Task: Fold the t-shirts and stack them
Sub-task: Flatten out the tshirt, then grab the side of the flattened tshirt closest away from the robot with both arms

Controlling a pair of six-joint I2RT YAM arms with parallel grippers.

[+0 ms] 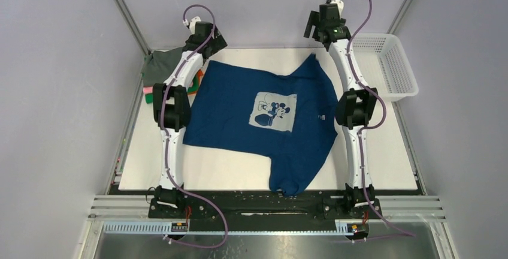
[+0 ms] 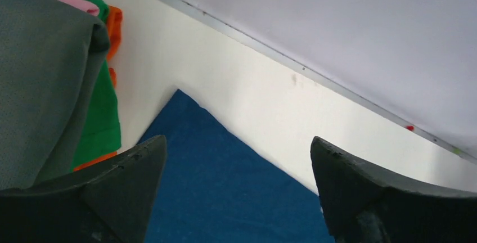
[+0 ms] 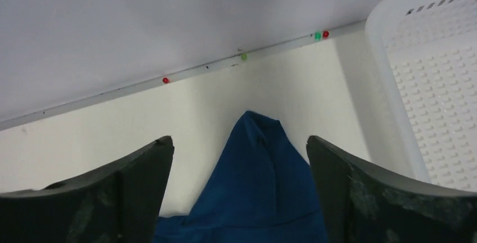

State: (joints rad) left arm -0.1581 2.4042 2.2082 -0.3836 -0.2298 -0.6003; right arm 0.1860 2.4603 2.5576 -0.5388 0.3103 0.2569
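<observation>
Your dark blue t-shirt (image 1: pixel 251 121) lies spread and unfolded, with the left gripper (image 2: pixel 236 142) and right gripper (image 3: pixel 239 140) both parted and empty, and the folded stack (image 1: pixel 157 66) beside it.

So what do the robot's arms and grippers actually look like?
The left arm and right arm are slim white tubes with chunky black joints and black bases. A thin purple cable trails along each. The left gripper and right gripper each have two dark, matte, pointed fingers, slightly scuffed.

No legible words, numbers or brand names; the dark blue t-shirt (image 1: pixel 227 121) bears only a pale square cartoon print (image 1: pixel 274 111) and a small white mark (image 1: pixel 321 116), too small to read.
</observation>
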